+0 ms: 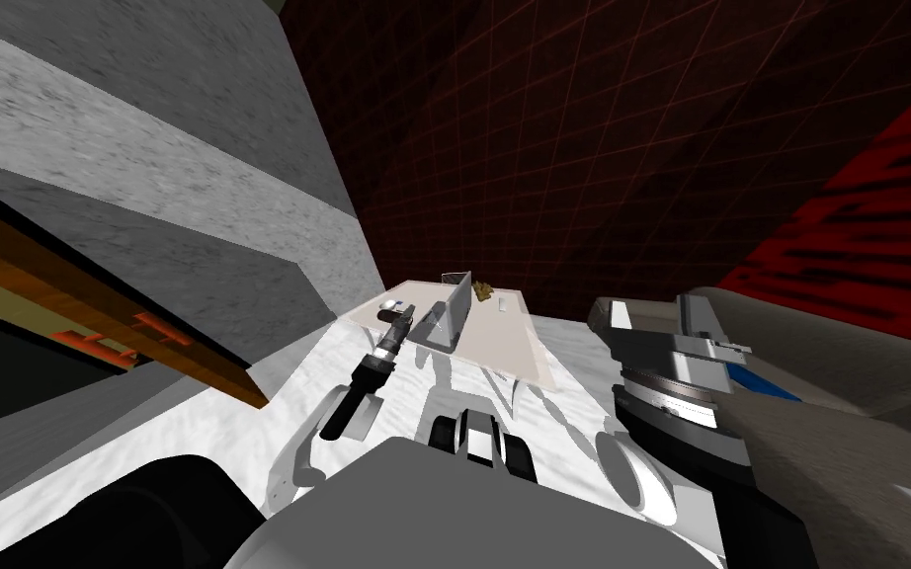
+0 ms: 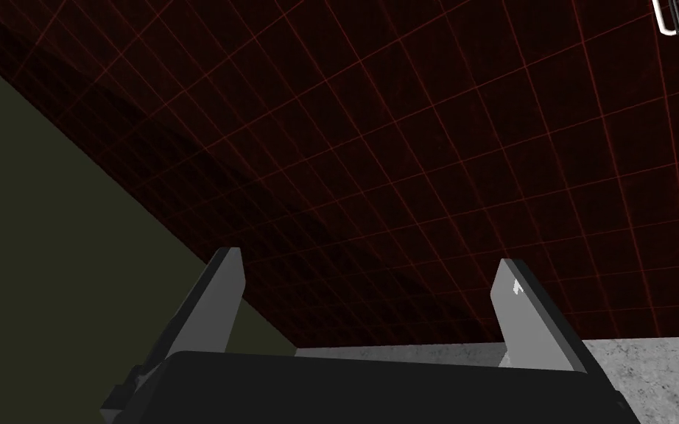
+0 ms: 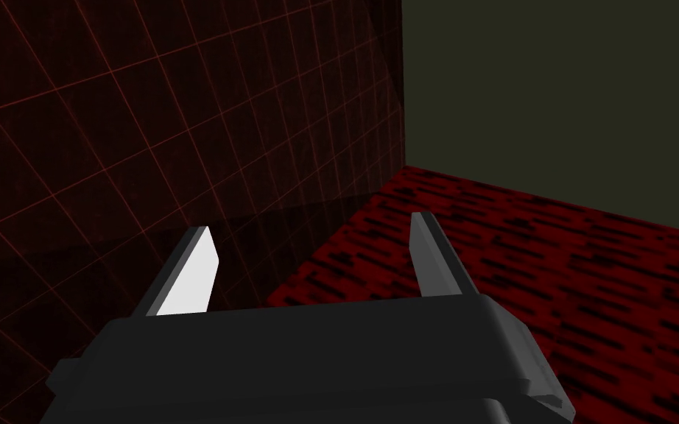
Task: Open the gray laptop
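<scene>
The gray laptop (image 1: 452,310) stands on a pale table (image 1: 518,346) ahead of me, its lid raised nearly upright over its base. My left arm reaches forward to the table's left side. The left gripper (image 1: 397,314) hovers just left of the laptop, apart from it. In the left wrist view the left gripper (image 2: 371,265) is open with nothing between its fingers. My right arm is raised close to my head on the right. The right gripper (image 3: 316,224) is open and empty as well.
A small brown object (image 1: 483,289) and a small white one (image 1: 502,306) lie on the table behind the laptop. Grey stepped walls and a wooden beam (image 1: 108,306) crowd the left. A grey upholstered seat (image 1: 839,395) is at the right. White marbled floor (image 1: 572,395) surrounds the table.
</scene>
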### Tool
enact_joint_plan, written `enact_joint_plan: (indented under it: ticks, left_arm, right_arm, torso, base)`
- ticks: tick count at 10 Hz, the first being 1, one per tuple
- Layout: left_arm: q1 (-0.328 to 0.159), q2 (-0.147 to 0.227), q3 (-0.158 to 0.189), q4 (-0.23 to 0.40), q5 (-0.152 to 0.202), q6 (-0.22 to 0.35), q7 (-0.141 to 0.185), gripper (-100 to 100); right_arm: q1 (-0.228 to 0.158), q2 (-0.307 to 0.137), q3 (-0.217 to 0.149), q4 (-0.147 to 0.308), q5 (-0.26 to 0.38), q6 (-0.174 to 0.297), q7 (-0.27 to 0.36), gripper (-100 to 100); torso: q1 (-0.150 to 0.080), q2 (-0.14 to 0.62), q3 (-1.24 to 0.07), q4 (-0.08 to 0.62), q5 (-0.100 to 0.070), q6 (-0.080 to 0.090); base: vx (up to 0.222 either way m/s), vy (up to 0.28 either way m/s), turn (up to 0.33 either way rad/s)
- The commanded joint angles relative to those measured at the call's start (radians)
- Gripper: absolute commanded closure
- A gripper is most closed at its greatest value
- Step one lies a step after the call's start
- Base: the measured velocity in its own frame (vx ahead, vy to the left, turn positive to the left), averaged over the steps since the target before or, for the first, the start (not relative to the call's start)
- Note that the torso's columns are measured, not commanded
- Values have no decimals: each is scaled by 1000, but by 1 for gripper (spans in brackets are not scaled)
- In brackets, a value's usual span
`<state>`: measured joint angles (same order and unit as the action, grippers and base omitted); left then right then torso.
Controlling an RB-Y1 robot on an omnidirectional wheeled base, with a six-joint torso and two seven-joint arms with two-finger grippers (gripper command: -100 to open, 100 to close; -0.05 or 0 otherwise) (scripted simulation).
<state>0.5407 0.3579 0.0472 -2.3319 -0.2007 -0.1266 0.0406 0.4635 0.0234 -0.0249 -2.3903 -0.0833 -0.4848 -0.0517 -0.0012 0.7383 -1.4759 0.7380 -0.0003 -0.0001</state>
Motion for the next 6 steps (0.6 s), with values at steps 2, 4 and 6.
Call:
enact_joint_plan:
  ticks: [2,4,6]
  left_arm:
    - [6,58,1,14,-21,62,-6,-100]
    - [11,88,1,22,-34,95,-10,-100]
    - [16,117,1,29,-46,128,-13,-100]
  right_arm:
    - [0,0,0,0,0,0,0,0]
    - [0,0,0,0,0,0,0,0]
    - [0,0,0,0,0,0,0,0]
  torso:
    - [2,2,1,1,1,0]
    - [2,-2,-1,0,0,0]
    - [1,0,0,0,0,0]
  base:
    - [44,-109,-44]
    - [70,-106,-53]
    - [55,-112,-49]
